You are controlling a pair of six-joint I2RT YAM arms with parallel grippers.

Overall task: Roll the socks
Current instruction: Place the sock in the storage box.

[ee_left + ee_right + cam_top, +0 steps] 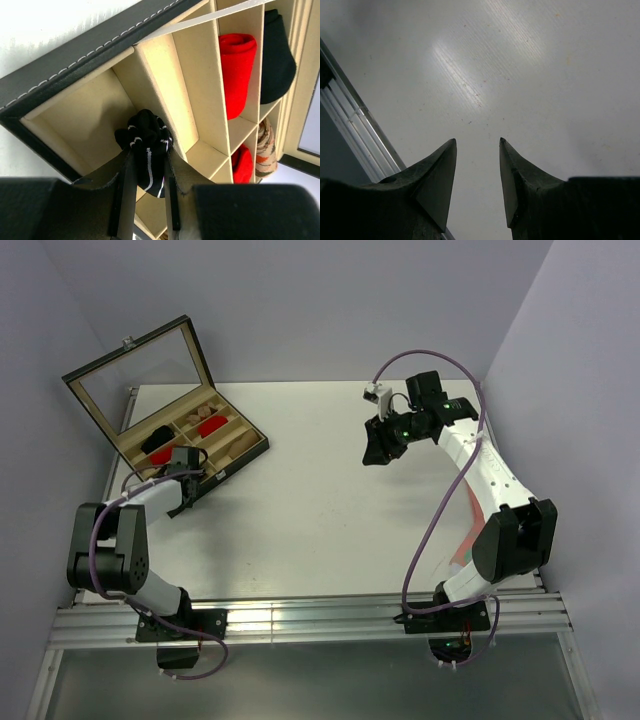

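Note:
The black sock with thin white stripes [145, 131] is bunched into a small roll. My left gripper [149, 156] is shut on it and holds it over a near, empty compartment of the open divided box [75, 55]. In the top view my left gripper [185, 478] is at the box's near edge [222, 472]. My right gripper [384, 446] is open and empty above bare table at the right. In its wrist view the fingertips [447, 150] stand apart over the white surface. I can make out the tan-brown sock.
The box's glass lid [140, 375] stands open at the back left. Other compartments hold red rolls [237, 70], a dark bundle [277, 55] and a patterned sock [265, 147]. A coral-pink strip [468, 532] lies beside the right arm. The table's near rail [350, 135] shows.

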